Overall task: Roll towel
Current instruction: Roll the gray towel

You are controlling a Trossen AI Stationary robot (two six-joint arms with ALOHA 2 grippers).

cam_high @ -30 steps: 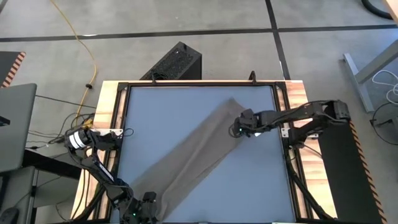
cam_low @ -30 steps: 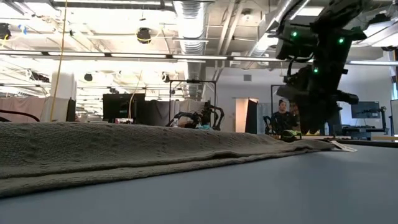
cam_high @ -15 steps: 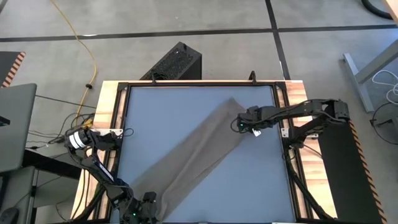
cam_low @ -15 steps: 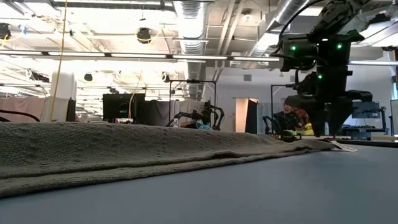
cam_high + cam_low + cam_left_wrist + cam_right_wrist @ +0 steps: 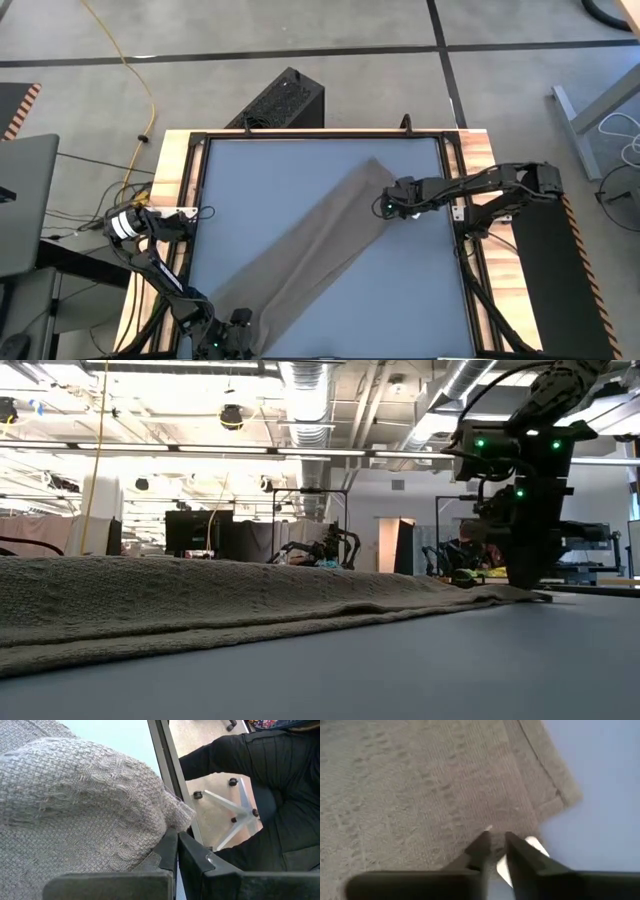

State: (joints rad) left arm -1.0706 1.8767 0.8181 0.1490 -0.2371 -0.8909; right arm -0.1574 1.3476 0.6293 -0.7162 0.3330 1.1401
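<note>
The taupe towel lies flat as a long strip across the blue table, running slantwise from the near left to the far right. My left gripper is at the strip's near-left end by the table's near edge, shut on the cloth. My right gripper points steeply down at the far-right end. Its fingers stand close together on the cloth's edge beside the small white tag. My left gripper pinches the towel's near-left corner between its two shut fingers, which slant down. The cloth bulges up over one finger; the rest of the strip lies on the table. My right gripper comes from above onto the towel's far-right edge by the tag. Its fingertips rest on the cloth with a strip of the edge between them. The towel lies flat on the table there.
Bare blue table stretches on both sides of the strip. Black frame rails border the table. A black box stands on the floor past the far edge. A seated person in dark clothes shows beyond the near edge.
My right gripper has gone a little toward the table's right edge and sunk onto the towel's far-right end; in the low view it now covers the white tag that showed beside it before. The towel has not moved.
</note>
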